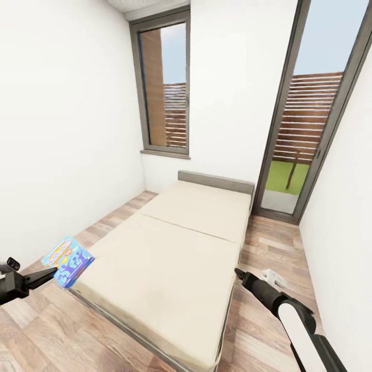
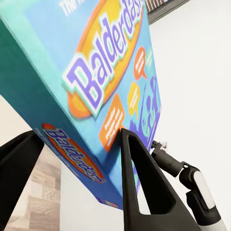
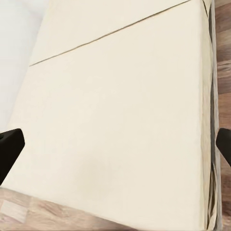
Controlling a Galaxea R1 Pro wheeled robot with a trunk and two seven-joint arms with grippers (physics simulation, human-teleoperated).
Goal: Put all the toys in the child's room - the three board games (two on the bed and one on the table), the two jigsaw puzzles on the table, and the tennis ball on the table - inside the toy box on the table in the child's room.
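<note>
Blue "Balderdash" board game (image 1: 67, 261) held up by the left gripper (image 1: 51, 273) beside the bed (image 1: 170, 248).

The box is pinched between the left gripper's black fingers (image 2: 144, 187) – tilted, off the mattress, just past the bed's near left corner over the wood plank floor (image 1: 46, 330). The right gripper (image 3: 115, 144) is seen spread wide with nothing between its fingers, hanging over the bare cream mattress – the right arm (image 1: 279, 305) is seen at the bed's right side. A grey-framed window (image 1: 164, 85) and a glass door (image 1: 305, 129) are set in the far white wall.
</note>
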